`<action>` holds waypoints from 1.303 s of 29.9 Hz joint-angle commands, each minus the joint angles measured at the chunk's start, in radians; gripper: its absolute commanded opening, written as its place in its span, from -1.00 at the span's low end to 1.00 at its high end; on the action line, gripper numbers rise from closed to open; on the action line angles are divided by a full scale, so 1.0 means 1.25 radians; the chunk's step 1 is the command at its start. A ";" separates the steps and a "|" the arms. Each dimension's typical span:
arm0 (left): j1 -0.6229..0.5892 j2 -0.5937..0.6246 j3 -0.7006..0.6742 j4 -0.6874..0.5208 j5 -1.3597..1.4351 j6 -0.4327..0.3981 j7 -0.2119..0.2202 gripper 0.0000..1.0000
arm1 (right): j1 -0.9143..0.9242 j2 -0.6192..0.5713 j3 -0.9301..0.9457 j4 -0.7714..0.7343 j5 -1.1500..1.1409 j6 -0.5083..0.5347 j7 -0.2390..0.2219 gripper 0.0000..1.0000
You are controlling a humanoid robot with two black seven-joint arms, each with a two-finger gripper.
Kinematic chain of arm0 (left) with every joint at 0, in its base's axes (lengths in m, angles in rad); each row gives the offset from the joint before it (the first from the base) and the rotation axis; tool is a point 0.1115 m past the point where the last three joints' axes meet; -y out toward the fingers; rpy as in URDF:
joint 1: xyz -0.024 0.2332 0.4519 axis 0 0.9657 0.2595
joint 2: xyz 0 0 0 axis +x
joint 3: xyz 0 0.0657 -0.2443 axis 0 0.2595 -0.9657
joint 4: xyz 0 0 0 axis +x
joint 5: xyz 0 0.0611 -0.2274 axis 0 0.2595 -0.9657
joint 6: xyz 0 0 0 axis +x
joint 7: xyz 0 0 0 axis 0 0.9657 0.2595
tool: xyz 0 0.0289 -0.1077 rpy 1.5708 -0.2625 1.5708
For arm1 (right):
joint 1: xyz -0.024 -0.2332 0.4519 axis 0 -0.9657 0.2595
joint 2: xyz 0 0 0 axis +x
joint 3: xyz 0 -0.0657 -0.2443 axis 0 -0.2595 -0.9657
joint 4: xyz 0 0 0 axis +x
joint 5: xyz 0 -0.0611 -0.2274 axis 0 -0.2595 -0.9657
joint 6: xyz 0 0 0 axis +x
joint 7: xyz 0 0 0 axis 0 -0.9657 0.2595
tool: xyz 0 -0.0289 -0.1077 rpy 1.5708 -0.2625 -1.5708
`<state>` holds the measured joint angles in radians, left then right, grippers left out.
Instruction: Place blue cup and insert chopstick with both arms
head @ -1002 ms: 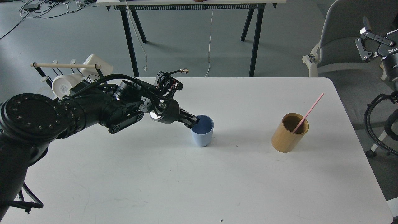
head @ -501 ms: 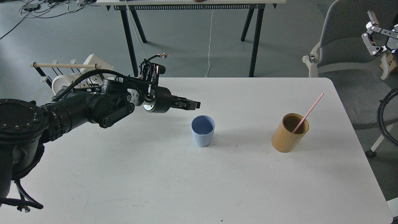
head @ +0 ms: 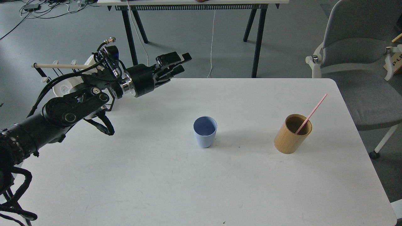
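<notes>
Blue cup (head: 204, 135) upright mid-desk (head: 157, 182), free. Left hand (head: 176, 64) released, empty, near rack. Right hand out of view. Your risk: pulling pink chopstick (head: 311, 114) may tip bamboo cup (head: 292, 135).

Grey floor (head: 62, 34), a grey chair (head: 355, 47) right, a black-legged desk (head: 194, 3) behind.

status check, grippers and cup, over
Left gripper open, empty, raised near table's far edge. Right gripper out of view. Blue cup upright mid-table, empty; pink chopstick leaning in bamboo cup. Nothing between the cups.
</notes>
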<state>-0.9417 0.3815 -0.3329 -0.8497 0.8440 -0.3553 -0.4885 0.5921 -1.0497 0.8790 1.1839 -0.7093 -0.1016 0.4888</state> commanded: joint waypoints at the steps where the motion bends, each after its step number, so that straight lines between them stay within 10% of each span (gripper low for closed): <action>1: 0.043 0.011 -0.109 -0.054 -0.066 -0.079 0.000 0.61 | -0.022 -0.002 -0.039 0.002 -0.149 -0.171 0.000 0.86; 8: 0.087 0.010 -0.223 -0.060 -0.205 -0.107 0.000 0.84 | -0.099 0.028 -0.219 -0.001 -0.207 -0.310 0.000 0.85; 23: 0.115 0.018 -0.214 -0.059 -0.203 -0.107 0.000 0.89 | -0.126 0.213 -0.402 -0.028 -0.211 -0.310 0.000 0.83; 39: 0.127 0.015 -0.215 -0.055 -0.203 -0.107 0.000 0.91 | -0.043 0.262 -0.537 -0.089 -0.244 -0.310 0.000 0.27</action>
<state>-0.7831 0.4005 -0.5996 -0.9210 0.5906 -0.4887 -0.4887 0.4934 -0.7265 0.2670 1.0917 -1.0098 -0.4888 0.4887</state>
